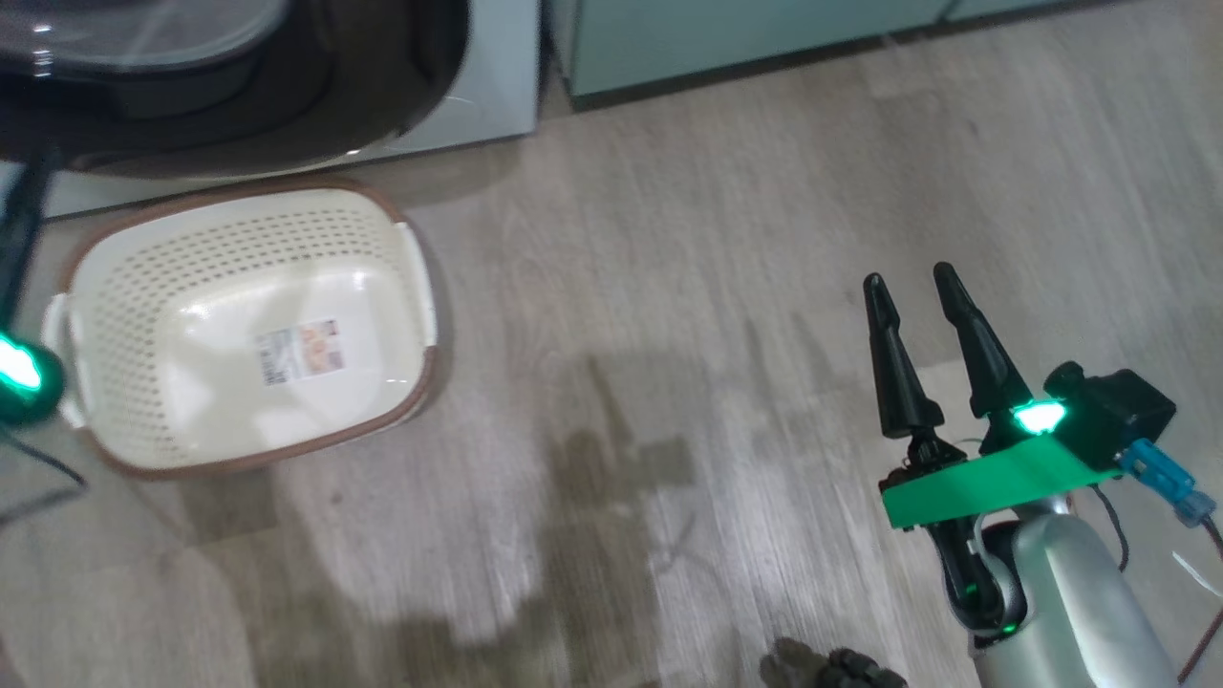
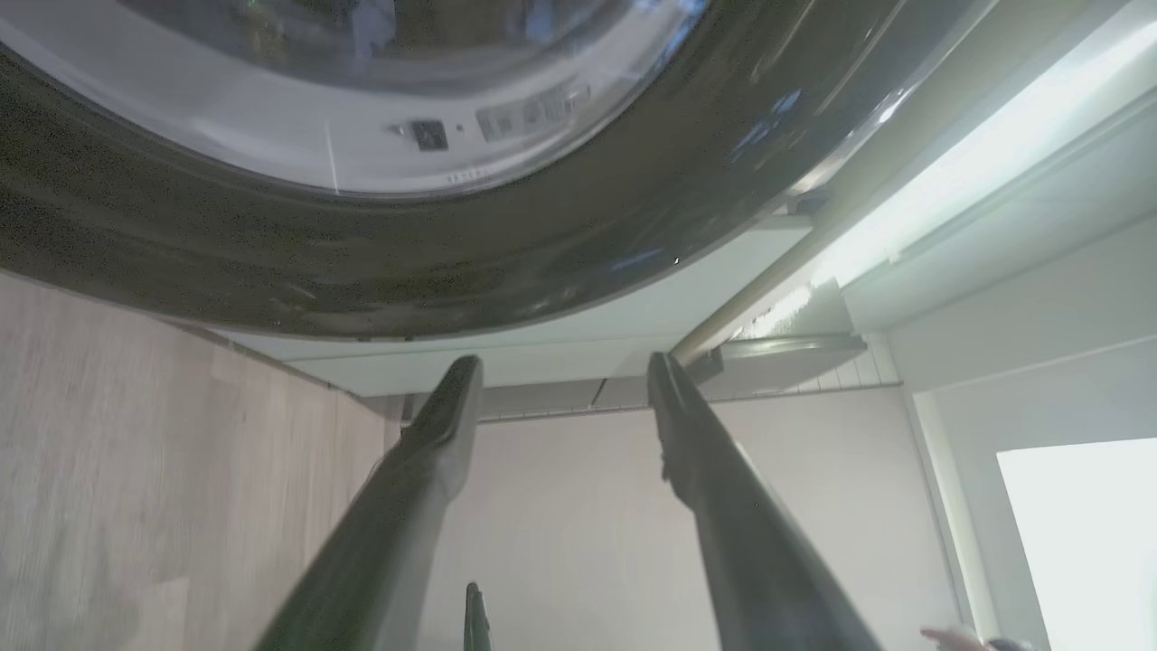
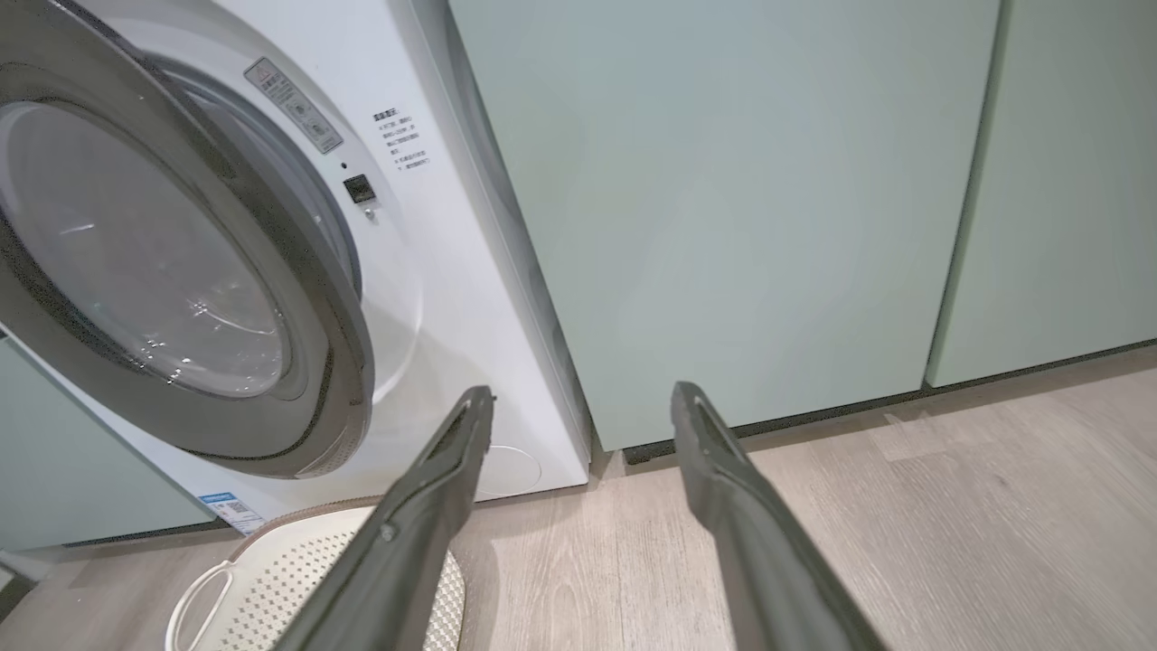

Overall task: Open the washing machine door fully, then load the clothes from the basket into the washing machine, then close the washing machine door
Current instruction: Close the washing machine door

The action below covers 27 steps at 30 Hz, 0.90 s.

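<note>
The washing machine [image 3: 452,298] stands white at the left, and its door [image 3: 348,362], black-rimmed with a glass bowl, is swung partway out from the front. My left gripper [image 2: 562,362] is open just below the door [image 2: 452,271] rim, with nothing between its fingers. In front of the machine the cream basket [image 1: 411,287] with a brown rim sits on the floor, holding only its label. My right gripper [image 1: 908,282] hovers open over bare floor well to the basket's right, and the right gripper [image 3: 583,393] points toward the machine's lower corner. The clothes are out of view.
Pale green cabinets [image 3: 768,226] run along the wall right of the machine. Wood-look floor [image 1: 669,382] stretches between the basket [image 3: 271,579] and my right arm. My left wrist's green light [image 1: 19,373] glows at the basket's left end.
</note>
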### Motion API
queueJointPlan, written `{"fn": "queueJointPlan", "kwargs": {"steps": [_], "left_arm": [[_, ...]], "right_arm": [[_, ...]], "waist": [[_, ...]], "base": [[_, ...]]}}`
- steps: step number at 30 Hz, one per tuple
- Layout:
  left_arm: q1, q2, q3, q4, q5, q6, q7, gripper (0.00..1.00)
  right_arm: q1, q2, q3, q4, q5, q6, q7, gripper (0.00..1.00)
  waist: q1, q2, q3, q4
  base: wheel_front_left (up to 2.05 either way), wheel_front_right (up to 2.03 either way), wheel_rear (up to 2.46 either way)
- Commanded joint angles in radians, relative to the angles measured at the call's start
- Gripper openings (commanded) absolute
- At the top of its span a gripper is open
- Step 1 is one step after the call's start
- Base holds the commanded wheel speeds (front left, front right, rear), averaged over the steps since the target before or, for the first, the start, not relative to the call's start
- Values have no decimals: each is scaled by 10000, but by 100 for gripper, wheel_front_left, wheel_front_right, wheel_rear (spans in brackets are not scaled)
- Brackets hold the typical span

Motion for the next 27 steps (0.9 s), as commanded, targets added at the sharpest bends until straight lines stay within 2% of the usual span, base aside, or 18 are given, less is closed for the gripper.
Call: {"fn": "queueJointPlan", "kwargs": {"steps": [1, 7, 13, 21, 24, 27], "left_arm": [[-40, 320, 387, -392, -27, -102, -54, 100], [1256, -1048, 677, -395, -1, -954, -624, 100], [2133, -1990, 643, -317, 73, -1431, -1162, 100], [3221, -2228, -147, -762, 347, -1590, -2686, 100], [3557, -2231, -651, -1234, 391, -1593, -3561, 100], [3805, -2232, -1163, -1689, 937, -1594, -4595, 100]], "right_arm": [[-23, -31, 196, -257, -73, 0, -93, 100], [-81, -31, 165, -10, -467, 0, -91, 100], [-32, -31, 31, -2, -794, 0, 102, 100], [111, -31, -175, -256, -1065, 0, 499, 100], [210, -31, -284, -360, -1112, 0, 624, 100], [285, -31, -343, -463, -1164, 0, 747, 100]], "waist": [[0, 0, -211, 345], [0, 0, -545, 1108], [0, 0, -837, 1849], [0, 0, -1133, 2501], [0, 0, -1276, 2709], [0, 0, -1421, 2865]], "base": [[0, 0, 0], [0, 0, 0], [0, 0, 0], [0, 0, 0], [0, 0, 0], [0, 0, 0]]}}
